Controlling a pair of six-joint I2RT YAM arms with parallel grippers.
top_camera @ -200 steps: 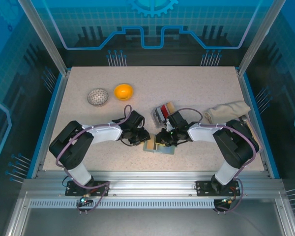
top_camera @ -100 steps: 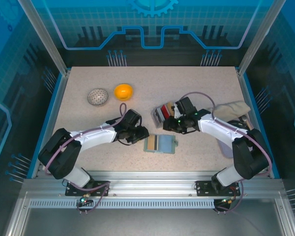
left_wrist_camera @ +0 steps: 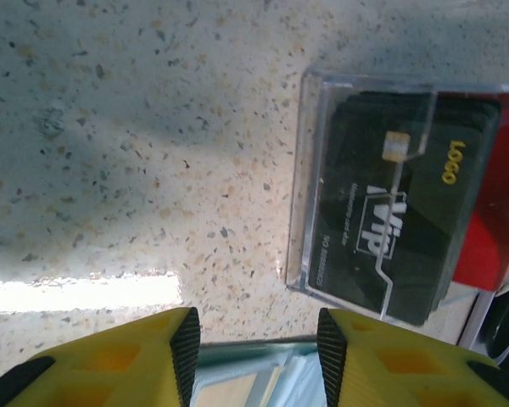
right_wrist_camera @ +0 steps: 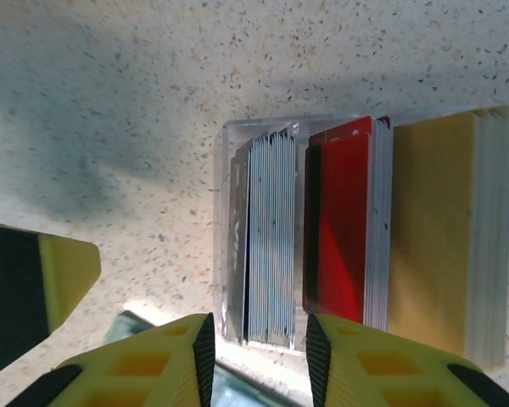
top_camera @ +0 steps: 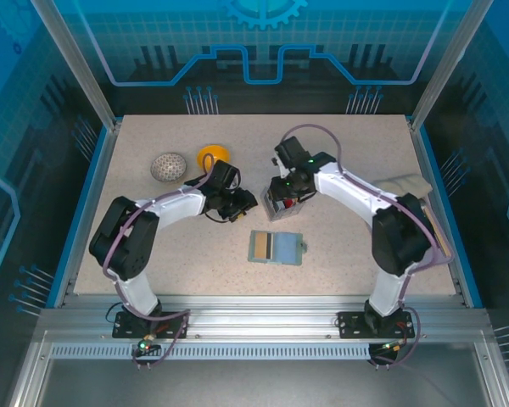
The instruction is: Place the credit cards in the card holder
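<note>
The card holder point(top_camera: 276, 248) lies open and flat on the table, a tan card in its left pocket. Behind it a clear stand point(top_camera: 282, 203) holds the credit cards point(right_wrist_camera: 346, 222) upright: grey-white, red and tan packs seen edge-on, with a black card point(left_wrist_camera: 397, 229) at the front. My right gripper point(top_camera: 282, 193) hangs right over the stand, open, its fingers point(right_wrist_camera: 199, 360) straddling the near end of the grey-white pack without touching. My left gripper point(top_camera: 248, 204) is just left of the stand, open and empty, above the holder's far edge point(left_wrist_camera: 254, 377).
An orange bowl point(top_camera: 213, 156) and a speckled ball point(top_camera: 169, 167) sit at the back left. A beige cloth point(top_camera: 400, 186) lies at the right edge. Bare table surrounds the card holder.
Both grippers left the card holder and moved toward the back. The right one swung over the card stand, the left one beside it. Both jaws opened wider.
</note>
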